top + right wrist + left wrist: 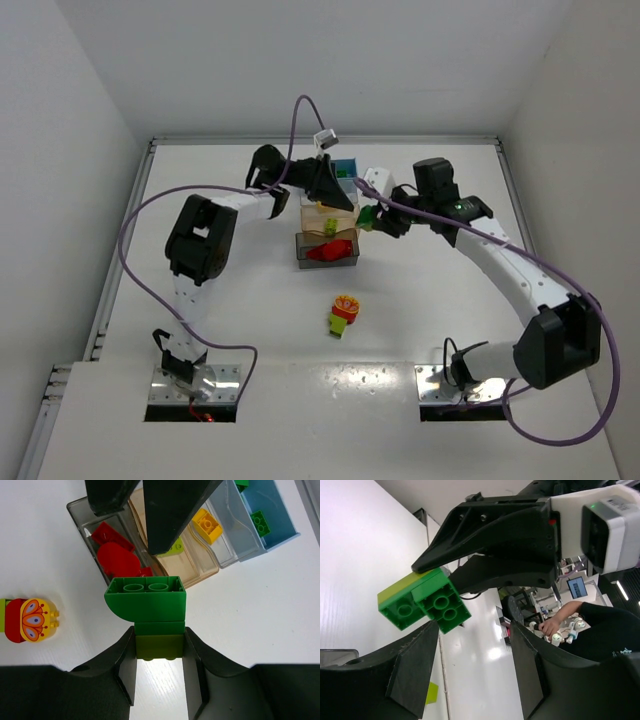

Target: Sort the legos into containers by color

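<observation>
1. Right wrist view: the right tool point(160, 647) clenches the green lego stack point(146, 605) over the counter point(250, 610), beside the grey bin point(76, 509).
2. Left wrist view only: the left tool point(475, 630) gapes, released, just beside that stack.

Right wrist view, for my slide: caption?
Right gripper holds stacked green plastic bricks beside smoky grey bin of red bricks.

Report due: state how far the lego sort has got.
Done: red pieces in the grey bin, a yellow brick in the tan bin, a green brick in the blue bin. In hand: right gripper holds a green clump. Remaining: a mixed clump on the table.
</observation>
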Robot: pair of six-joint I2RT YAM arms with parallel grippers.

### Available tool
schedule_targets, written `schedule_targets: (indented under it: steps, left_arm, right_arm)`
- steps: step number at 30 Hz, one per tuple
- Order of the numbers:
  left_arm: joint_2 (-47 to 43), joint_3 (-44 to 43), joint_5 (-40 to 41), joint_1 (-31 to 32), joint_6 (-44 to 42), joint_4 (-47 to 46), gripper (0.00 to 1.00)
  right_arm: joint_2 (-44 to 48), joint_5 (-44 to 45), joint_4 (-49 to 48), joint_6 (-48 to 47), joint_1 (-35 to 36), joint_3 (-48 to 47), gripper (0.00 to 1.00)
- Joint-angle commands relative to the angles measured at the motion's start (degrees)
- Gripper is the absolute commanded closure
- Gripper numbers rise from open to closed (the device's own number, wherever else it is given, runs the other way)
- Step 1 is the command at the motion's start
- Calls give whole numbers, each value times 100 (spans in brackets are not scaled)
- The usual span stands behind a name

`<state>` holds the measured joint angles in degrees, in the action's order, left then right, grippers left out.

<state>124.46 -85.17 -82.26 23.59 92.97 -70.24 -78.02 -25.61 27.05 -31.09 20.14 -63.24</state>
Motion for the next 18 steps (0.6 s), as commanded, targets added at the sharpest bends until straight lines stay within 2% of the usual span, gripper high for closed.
schedule_targets:
  steps: [1, 4, 5, 6, 7, 8, 11, 18]
  left_arm:
    - [-484, 123, 129, 31, -944, 701, 35]
    - [-616, -86, 585, -30, -2672, 2815, 35]
    - [-616, -410, 893, -109, -3731, 4162, 35]
    - [-616, -1788, 2114, -109, -6753, 8170, 35]
    - [-495, -2324, 2579, -14, -7749, 9263, 35]
    - [-493, -2634, 2827, -13, -8263, 9839, 35]
    - [-432, -2462, 2645, -136, -7479, 9337, 35]
    - [-695, -1978, 2205, -92, -7662, 9283, 35]
  right_arm:
    - [208, 196, -217, -29, 51, -267, 94]
    - [208, 196, -217, -29, 51, -267, 94]
    - [208, 196, -217, -29, 51, -267, 94]
    - [260, 196, -217, -29, 51, -267, 94]
    - [261, 196, -217, 24, 51, -267, 94]
    - [261, 196, -217, 24, 51, -215, 94]
    - [261, 196, -217, 24, 51, -215, 94]
    - [261, 196, -270, 24, -1, -109, 94]
